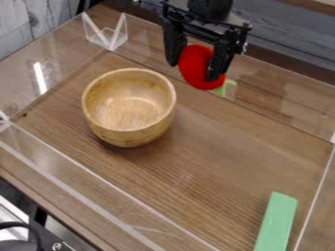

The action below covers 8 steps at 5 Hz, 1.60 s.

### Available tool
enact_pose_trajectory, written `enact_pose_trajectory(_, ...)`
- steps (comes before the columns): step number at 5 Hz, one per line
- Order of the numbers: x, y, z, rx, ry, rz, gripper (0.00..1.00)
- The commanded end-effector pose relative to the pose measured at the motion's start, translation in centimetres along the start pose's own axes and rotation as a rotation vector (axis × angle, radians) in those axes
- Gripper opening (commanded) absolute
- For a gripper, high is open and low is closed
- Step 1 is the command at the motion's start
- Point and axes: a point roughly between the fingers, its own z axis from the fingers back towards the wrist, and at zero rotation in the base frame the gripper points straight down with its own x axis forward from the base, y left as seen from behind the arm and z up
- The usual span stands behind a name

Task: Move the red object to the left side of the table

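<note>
the small glossy red object (198,67) with a pale green bit sits between the fingers of the black gripper (202,65), at the far side of the dark brown wood-grain table (222,147). the gripper points down with its fingers close in on either side of the red object; whether they press it cannot be told. the round light wooden bowl (129,106) stands well apart, toward the near left. a flat green rectangular block (277,222) lies by the near right edge. low clear acrylic walls (105,32) border the table.
</note>
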Motion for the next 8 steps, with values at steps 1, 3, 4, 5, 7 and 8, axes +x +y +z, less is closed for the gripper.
enact_pose_trajectory(1, -0.1, 2.6, 0.4, 0.0, -0.006, 0.058, 0.0)
enact_pose_trajectory(3, -1.3, 9.8, 0.9, 0.014, -0.006, 0.231, 0.0)
enact_pose_trajectory(4, -1.5, 12.7, 1.0, 0.029, -0.008, 0.284, 0.0)
enact_pose_trajectory(5, -1.4, 15.4, 0.3, 0.05, 0.0, 0.324, 0.0)
enact_pose_trajectory(7, -1.1, 19.6, -1.6, 0.081, 0.025, 0.35, 0.0)
enact_pose_trajectory(8, -0.7, 20.8, -2.9, 0.092, 0.042, 0.345, 0.0)
